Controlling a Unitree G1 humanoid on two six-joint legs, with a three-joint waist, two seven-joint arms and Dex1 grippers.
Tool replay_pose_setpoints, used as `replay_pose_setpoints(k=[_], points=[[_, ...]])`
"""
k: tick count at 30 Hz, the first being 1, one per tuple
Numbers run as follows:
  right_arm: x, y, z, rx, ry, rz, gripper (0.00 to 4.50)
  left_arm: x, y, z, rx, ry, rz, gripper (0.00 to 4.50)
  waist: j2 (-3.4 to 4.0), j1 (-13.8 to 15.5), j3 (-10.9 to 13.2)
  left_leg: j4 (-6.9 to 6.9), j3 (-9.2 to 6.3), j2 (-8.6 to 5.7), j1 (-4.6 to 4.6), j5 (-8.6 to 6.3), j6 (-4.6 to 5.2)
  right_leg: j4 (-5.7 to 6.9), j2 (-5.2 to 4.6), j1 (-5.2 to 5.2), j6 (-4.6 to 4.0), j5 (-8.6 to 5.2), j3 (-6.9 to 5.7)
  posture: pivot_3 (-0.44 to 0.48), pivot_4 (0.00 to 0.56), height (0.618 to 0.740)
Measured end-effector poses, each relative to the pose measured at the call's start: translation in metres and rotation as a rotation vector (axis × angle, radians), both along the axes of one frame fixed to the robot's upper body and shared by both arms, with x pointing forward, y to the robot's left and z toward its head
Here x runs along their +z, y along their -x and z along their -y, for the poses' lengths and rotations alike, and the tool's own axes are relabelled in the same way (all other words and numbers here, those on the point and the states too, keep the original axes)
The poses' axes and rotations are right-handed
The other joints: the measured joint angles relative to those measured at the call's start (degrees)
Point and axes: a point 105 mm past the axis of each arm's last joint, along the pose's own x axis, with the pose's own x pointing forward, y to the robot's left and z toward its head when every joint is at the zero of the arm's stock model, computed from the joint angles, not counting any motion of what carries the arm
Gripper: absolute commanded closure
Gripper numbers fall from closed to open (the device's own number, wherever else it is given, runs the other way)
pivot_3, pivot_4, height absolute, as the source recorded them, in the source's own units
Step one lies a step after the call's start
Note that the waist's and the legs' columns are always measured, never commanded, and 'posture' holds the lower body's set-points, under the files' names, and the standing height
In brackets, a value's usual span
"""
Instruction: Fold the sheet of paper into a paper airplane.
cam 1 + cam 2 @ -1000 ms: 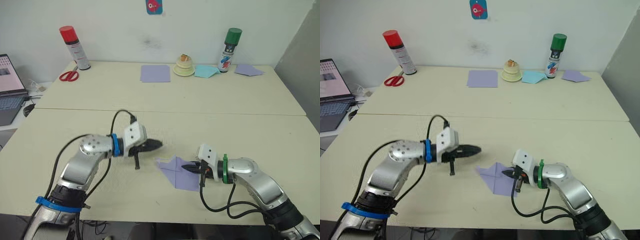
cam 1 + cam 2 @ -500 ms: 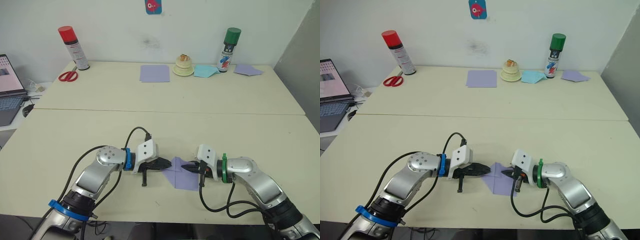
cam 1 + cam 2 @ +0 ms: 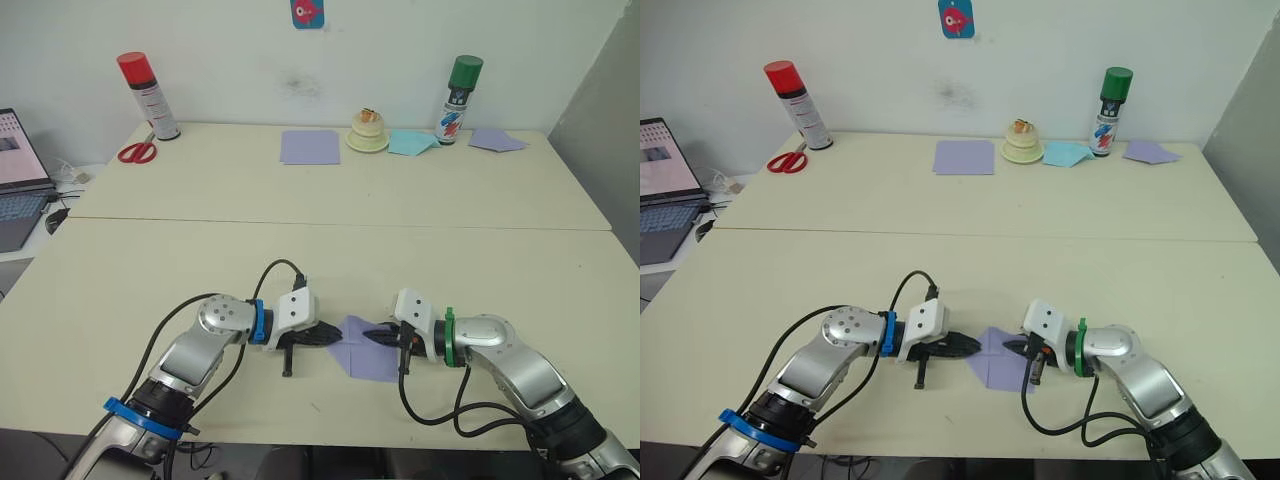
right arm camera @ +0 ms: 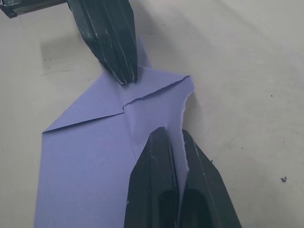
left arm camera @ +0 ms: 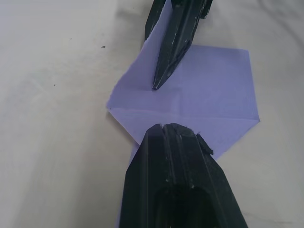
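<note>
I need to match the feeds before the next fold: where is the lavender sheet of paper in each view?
Left eye view: sheet of paper, near table edge, between both grippers.
Right eye view: same spot.
Left wrist view: across the middle.
Right wrist view: lower left to centre.
Shared landmark: the left gripper tip at the sheet's folded point.

The paper [image 5: 199,102] runs under the left fingers [image 5: 178,156], so its near corner is hidden beneath them. In the right wrist view the right fingers [image 4: 156,175] cover the paper's edge where a raised flap passes between them, and the sheet is cut off by the picture's edge beside them. A laptop [image 3: 18,175] is cut off at the surface's far left. The spray-can labels are too small to read.
</note>
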Motion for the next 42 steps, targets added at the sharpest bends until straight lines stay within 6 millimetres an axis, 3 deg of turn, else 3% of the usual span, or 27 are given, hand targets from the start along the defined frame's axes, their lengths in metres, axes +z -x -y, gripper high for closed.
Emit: replay_pose_setpoints(k=[1,4,8,13,18,21,23,28,35,42], points=[[0.0,0.0,0.0,-0.003,0.001,-0.003,4.48,-0.001,0.0,0.0,0.0,0.0,-0.001,4.5,0.0,0.0,0.0,0.0,0.0,0.0,0.0,0.0,0.0,-0.01,0.0,0.01,0.0,0.0,0.0,0.0,0.15,0.74],[0.001,-0.002,0.003,-0.022,0.003,-0.006,3.87,-0.003,-0.001,0.001,0.002,0.009,-0.004,4.5,0.01,0.2,0.0,0.0,0.0,-0.02,0.0,0.0,0.0,-0.01,0.0,0.01,0.0,0.0,-0.01,0.0,0.15,0.74],[0.004,-0.007,0.009,-0.063,0.0,0.006,2.53,-0.006,-0.003,0.002,0.011,0.02,-0.02,4.5,0.01,0.3,0.0,0.0,0.01,-0.07,0.0,0.0,0.0,-0.04,0.0,0.04,0.0,0.0,-0.01,0.0,0.15,0.74],[0.01,-0.011,0.028,-0.124,-0.027,-0.012,2.53,-0.008,-0.004,0.002,0.012,0.026,-0.023,4.5,0.02,0.3,0.0,0.0,0.01,-0.07,-0.01,0.0,0.0,-0.05,-0.03,0.04,0.0,0.0,-0.01,0.0,0.15,0.74],[0.034,-0.017,0.045,-0.153,-0.093,0.035,2.53,-0.008,-0.003,0.002,0.013,0.027,-0.025,4.5,0.05,0.3,0.0,-0.01,0.02,-0.07,-0.01,0.0,0.0,-0.05,-0.03,0.04,0.01,0.0,-0.01,0.0,0.15,0.74],[0.052,-0.008,0.041,-0.105,-0.141,0.113,2.53,-0.009,-0.003,0.002,0.009,0.027,-0.028,4.5,0.05,0.4,0.0,-0.11,0.0,-0.04,0.0,0.0,0.0,-0.06,-0.04,0.03,0.02,-0.01,-0.02,0.0,0.15,0.74],[0.055,0.003,0.031,-0.05,-0.149,0.154,2.91,-0.009,-0.002,0.001,0.007,0.026,-0.032,4.5,0.06,0.4,0.0,-0.17,0.0,-0.04,0.01,0.0,0.0,-0.06,-0.04,0.01,0.03,-0.02,-0.02,0.0,0.15,0.74],[0.029,0.016,0.009,0.004,-0.078,0.201,4.46,-0.01,-0.002,0.002,0.005,0.027,-0.035,4.5,0.06,0.4,0.0,-0.23,0.02,-0.07,0.03,0.0,0.0,-0.08,-0.03,0.01,0.05,-0.03,-0.01,0.0,0.15,0.74],[-0.001,0.021,-0.004,0.016,-0.007,0.215,4.46,-0.01,-0.002,0.003,0.003,0.027,-0.034,4.5,0.06,0.4,0.0,-0.28,0.02,-0.08,0.04,0.0,-0.01,-0.1,-0.03,0.0,0.05,-0.03,-0.01,0.0,0.15,0.74],[-0.005,0.02,-0.005,-0.006,0.013,0.21,4.46,-0.012,-0.001,0.003,0.011,0.028,-0.035,4.5,0.06,0.4,-0.2,-0.42,0.02,-0.08,0.13,0.01,-0.01,-0.15,-0.04,0.05,0.05,-0.03,0.0,0.0,0.15,0.74]])
